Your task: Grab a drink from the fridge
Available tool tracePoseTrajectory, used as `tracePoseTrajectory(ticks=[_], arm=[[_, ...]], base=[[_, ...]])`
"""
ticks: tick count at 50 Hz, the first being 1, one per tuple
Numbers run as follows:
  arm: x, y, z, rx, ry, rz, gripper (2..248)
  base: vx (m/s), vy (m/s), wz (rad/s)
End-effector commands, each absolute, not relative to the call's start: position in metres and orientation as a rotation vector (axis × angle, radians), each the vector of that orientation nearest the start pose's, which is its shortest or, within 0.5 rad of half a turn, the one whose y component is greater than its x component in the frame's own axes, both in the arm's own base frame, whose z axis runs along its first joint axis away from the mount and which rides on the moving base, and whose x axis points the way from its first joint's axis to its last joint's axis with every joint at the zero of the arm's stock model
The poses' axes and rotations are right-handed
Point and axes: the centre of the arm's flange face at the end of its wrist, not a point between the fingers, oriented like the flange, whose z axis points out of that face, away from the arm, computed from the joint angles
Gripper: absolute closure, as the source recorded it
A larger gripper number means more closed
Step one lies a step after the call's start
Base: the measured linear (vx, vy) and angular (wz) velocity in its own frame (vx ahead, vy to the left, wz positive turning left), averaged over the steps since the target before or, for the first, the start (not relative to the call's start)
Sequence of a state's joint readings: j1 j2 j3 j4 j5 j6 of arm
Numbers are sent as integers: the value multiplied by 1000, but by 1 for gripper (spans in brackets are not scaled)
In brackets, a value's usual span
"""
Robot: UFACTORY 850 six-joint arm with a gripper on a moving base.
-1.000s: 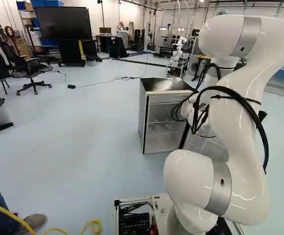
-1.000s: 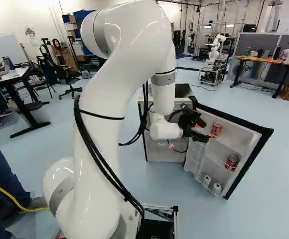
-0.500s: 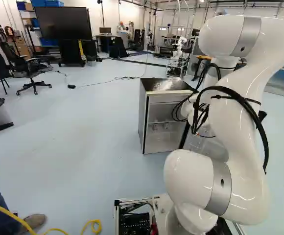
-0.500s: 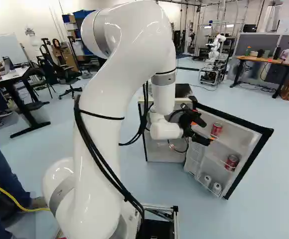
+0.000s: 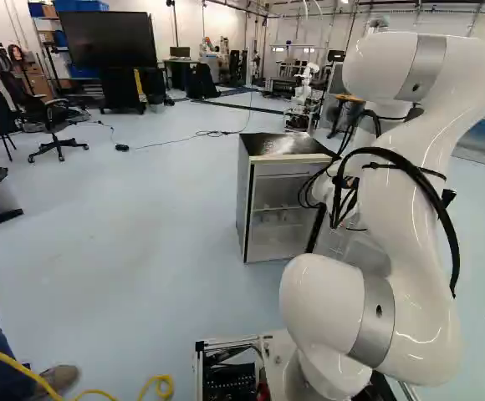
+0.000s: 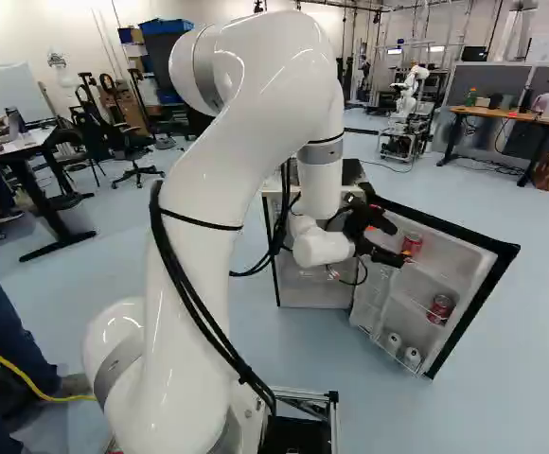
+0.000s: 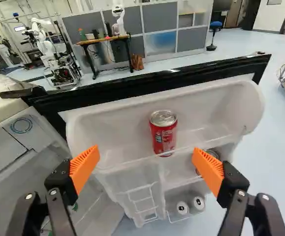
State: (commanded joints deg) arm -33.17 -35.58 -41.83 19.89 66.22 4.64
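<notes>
And I'm moving: against half a second ago, my white arm [image 6: 256,123] leans further forward, its raised elbow lower, and my black gripper with orange pads [image 6: 396,244] is a touch further toward the open white fridge door with black edging [image 6: 452,263]. The base and the door are where they were.

My gripper [image 7: 146,166] is spread wide, nothing held, neither pad touching a can. The red drink can with a silver top [image 7: 163,132] stands upright in the door's top bin, ahead of the gap between my fingers, just as before!

Lower on the door, another red can [image 6: 439,308] is mostly covered by one finger in my wrist view; two pale-topped cans [image 7: 183,208] sit in its bottom bin. From the left base view, my arm blocks the gripper and most of the door.
</notes>
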Motion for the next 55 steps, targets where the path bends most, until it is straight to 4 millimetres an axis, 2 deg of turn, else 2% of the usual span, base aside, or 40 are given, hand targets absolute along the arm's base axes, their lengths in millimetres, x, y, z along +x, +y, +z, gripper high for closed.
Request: tracePoseTrajectory(ticks=[15,35,55], arm=[[407,-313,247,-2596,1409,-2044,3],[384,-333,248,-2599,1467,-2040,3],[364,-346,249,-2619,1416,-2033,3]], base=[[0,0,0],[0,0,0],[0,0,0]])
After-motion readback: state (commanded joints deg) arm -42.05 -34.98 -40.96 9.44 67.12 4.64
